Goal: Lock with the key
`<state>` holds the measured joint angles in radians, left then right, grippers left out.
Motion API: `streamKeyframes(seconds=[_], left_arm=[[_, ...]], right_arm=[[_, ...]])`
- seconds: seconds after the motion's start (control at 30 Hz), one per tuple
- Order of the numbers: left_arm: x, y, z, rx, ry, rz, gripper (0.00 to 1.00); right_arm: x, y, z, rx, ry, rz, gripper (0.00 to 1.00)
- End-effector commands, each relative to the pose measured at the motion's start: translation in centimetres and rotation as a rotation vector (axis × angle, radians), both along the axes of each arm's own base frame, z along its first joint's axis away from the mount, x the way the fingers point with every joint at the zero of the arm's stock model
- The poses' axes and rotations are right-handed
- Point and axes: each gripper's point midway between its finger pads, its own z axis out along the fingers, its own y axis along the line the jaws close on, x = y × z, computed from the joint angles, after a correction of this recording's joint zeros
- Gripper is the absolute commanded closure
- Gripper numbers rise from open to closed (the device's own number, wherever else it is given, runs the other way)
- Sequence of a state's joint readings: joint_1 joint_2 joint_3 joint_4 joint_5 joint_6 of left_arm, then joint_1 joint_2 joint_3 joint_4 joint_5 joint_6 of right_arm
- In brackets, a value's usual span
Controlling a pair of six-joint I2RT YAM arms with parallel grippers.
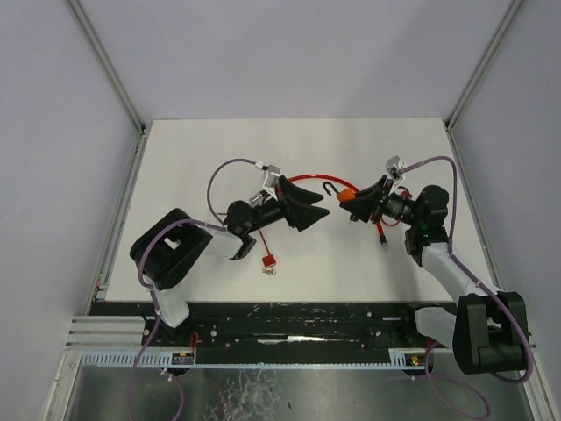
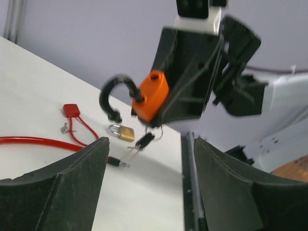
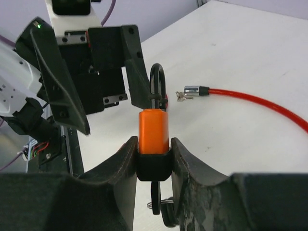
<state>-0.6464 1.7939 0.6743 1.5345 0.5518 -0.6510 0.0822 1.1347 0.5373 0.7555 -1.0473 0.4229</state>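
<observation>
Right fingers [image 3: 126,159] are clamped on the orange padlock [image 3: 154,129], which is held above the counter [image 1: 202,149], right of centre. The shackle [image 2: 114,94] stands open (black, hooked, pointing toward the left arm). A key [image 2: 144,140] hangs under the padlock body. Left fingers [image 2: 82,178] are apart and grip nothing; they face the padlock from near it, not touching. Lying on the counter: a red cable [image 1: 302,180], a brass lock [image 2: 122,131], and a small red lock [image 1: 267,260] near the left arm.

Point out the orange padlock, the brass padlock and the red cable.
orange padlock [image 3: 154,132]: right wrist view, body front
brass padlock [image 2: 127,133]: left wrist view, body
red cable [image 2: 33,140]: left wrist view, straight stretch
</observation>
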Motion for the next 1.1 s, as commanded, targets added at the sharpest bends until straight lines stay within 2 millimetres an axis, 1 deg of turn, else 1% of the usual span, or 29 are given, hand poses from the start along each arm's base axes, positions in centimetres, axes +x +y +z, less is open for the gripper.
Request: streamKeyframes(seconds=[0.0, 0.1, 0.2, 0.27, 0.4, 0.5, 0.63, 0.77, 0.9, 0.97, 1.07], left_arm=[[1.8, 0.0, 2.9, -0.203, 0.194, 0.042, 0.30], [2.0, 0.0, 3.0, -0.265, 0.294, 0.080, 0.28], [1.6, -0.4, 2.9, -0.296, 0.348, 0.130, 0.23], [1.8, -0.8, 2.2, -0.280, 0.381, 0.175, 0.21], [2.9, -1.5, 0.2, -0.223, 0.478, 0.273, 0.19], [2.8, -2.5, -0.1, -0.209, 0.498, 0.276, 0.19], [2.7, -3.3, 0.0, -0.210, 0.494, 0.274, 0.19], [3.0, -3.7, -0.2, -0.207, 0.502, 0.287, 0.19], [3.3, -3.8, -0.1, -0.209, 0.518, 0.305, 0.20], [3.5, -4.3, -0.5, -0.190, 0.541, 0.312, 0.22], [3.4, -5.4, -1.0, -0.167, 0.550, 0.299, 0.28]], right_arm=[[0.0, -0.4, 2.0, -0.010, -0.247, -0.042, 0.97], [0.9, -1.1, 1.0, -0.074, -0.292, -0.098, 0.98], [1.5, -1.2, 0.4, -0.090, -0.297, -0.127, 0.98], [1.9, -1.4, 0.1, -0.096, -0.295, -0.151, 0.98], [2.2, -1.5, 0.0, -0.106, -0.300, -0.174, 0.98], [2.3, -1.4, -0.3, -0.113, -0.298, -0.175, 0.98], [2.1, -0.7, -1.2, -0.129, -0.281, -0.153, 0.98], [1.8, 0.3, -2.2, -0.144, -0.271, -0.125, 0.98], [1.7, 0.8, -2.5, -0.156, -0.276, -0.118, 0.98], [1.7, 1.1, -2.5, -0.158, -0.283, -0.113, 0.98], [1.7, 1.1, -2.6, -0.163, -0.284, -0.117, 0.97]])
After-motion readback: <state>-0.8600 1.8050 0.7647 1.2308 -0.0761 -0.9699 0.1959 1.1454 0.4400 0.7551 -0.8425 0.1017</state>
